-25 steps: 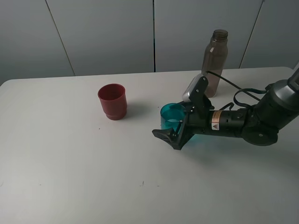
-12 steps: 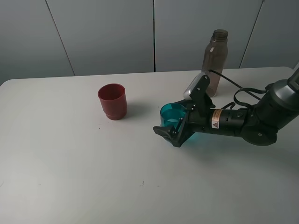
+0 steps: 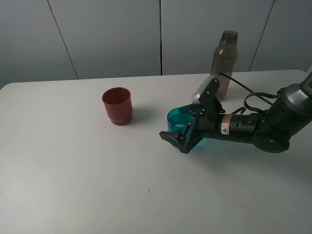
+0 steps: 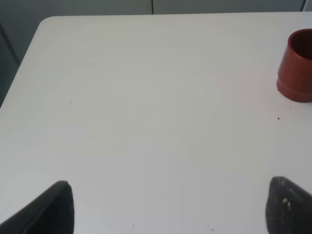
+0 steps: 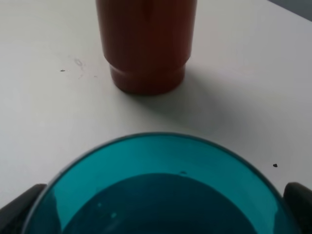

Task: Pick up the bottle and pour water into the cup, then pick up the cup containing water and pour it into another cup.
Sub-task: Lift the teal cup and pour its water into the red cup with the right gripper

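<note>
A grey panelled wall [image 3: 97, 39] stands behind a bare white tabletop [image 3: 73, 185], and all the action is on its right half. The translucent teal-blue plastic tumbler [image 3: 176, 121] stands upright there, and it appears to hold water. The right gripper [image 3: 175, 129] lies low and level around it, with its jaws spread about as wide as they go, one on each side of the wall. Whether the pads touch the plastic I cannot tell, and nothing is lifted. The left gripper [image 4: 173, 207] hangs wide open over empty table, holding nothing.

The main risk is the squeeze. If the jaws close off-centre, one finger meets the tumbler first and shoves or tips it, spilling the water. A thin smooth wall may also flex or slip once the cup is raised. The opaque dark red plastic cup with the stepped base [image 3: 117, 106] sits well apart to the left, so the carry is long enough to slosh. The tall smoky grey-brown bottle [image 3: 224, 66] stands uncapped just behind the arm, near its cable, so a careless swing could knock it.

Against a second ago, the near finger sits slightly closer to the tumbler. Both cups and the bottle have not moved.
</note>
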Robot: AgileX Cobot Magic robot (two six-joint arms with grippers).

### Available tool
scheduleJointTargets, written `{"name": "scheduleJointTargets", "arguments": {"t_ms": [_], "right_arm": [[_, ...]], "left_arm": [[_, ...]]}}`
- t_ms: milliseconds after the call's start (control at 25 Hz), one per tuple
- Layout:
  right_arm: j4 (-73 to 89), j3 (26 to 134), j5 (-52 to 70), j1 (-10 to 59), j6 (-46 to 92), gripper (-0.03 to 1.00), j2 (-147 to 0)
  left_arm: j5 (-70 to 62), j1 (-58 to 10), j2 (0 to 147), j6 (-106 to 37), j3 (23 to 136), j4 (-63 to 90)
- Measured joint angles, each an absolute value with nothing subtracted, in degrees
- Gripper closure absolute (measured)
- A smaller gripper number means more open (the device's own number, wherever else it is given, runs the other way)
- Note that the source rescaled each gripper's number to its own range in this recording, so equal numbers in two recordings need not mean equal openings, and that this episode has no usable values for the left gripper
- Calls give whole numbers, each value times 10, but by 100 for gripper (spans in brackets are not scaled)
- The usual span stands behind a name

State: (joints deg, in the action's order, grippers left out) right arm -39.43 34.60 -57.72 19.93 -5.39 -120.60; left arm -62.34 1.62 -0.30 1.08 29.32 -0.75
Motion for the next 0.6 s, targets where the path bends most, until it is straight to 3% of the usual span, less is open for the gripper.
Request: {"name": "scheduleJointTargets", "arguments": {"t_ms": [600], "right_arm": [[-371, 337, -628, 199, -44, -3, -1232]], "left_arm": [[-623, 16, -3, 12, 293, -8]]}}
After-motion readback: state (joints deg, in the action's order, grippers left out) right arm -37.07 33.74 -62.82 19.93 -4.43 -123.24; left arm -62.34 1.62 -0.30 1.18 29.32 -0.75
